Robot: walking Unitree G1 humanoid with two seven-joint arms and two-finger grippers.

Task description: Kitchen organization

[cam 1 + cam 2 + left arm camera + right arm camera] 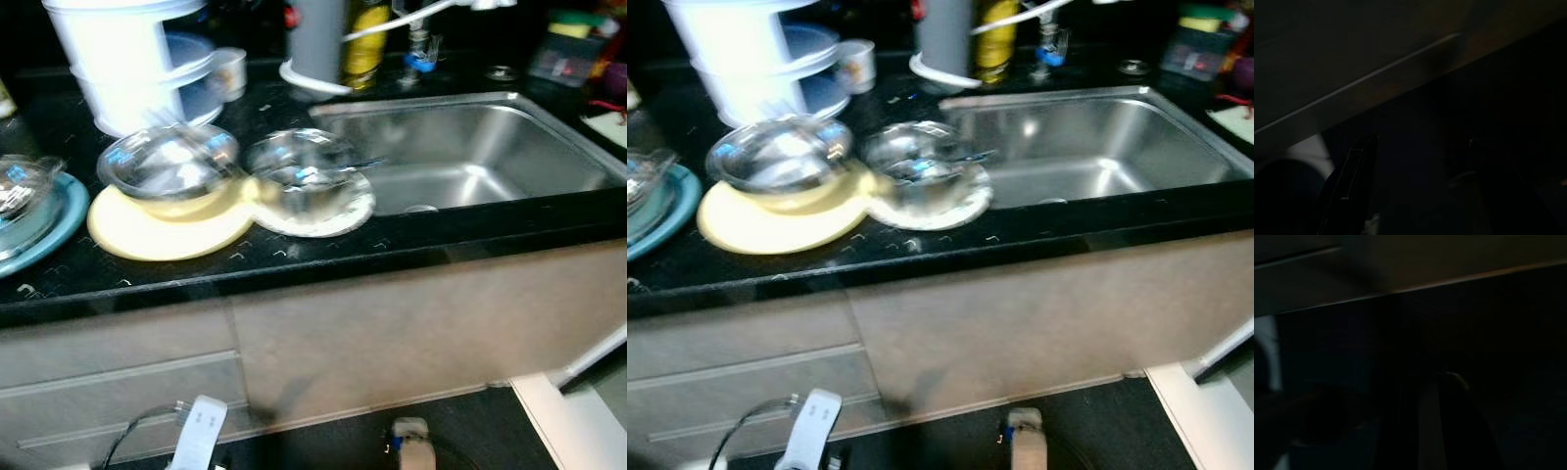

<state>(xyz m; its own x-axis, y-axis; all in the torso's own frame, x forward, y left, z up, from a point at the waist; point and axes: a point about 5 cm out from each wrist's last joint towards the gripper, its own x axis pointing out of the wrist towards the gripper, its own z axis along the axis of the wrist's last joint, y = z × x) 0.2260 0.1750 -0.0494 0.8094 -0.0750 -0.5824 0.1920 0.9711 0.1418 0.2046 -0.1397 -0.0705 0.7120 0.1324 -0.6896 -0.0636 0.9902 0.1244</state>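
A steel bowl [168,162] sits on a pale yellow plate [157,233] on the black counter [323,257]. Beside it on the right, a second steel bowl [302,168] rests on a white plate [333,217], close to the sink. At the far left, a steel pot [18,184] lies on a blue plate [54,227]. Both arms hang low in front of the cabinet: the left arm [199,431] and the right arm [411,441]. In the dark left wrist view, my left gripper [1415,181] is open with nothing between its fingers. My right gripper [1449,431] hangs idle in the shade.
A steel sink [470,162] fills the right half of the counter, with a tap [421,29] behind it. A white stacked container [137,59], a grey cylinder [318,44] and a yellow bottle [364,44] stand at the back. Beige cabinet fronts [343,333] lie below.
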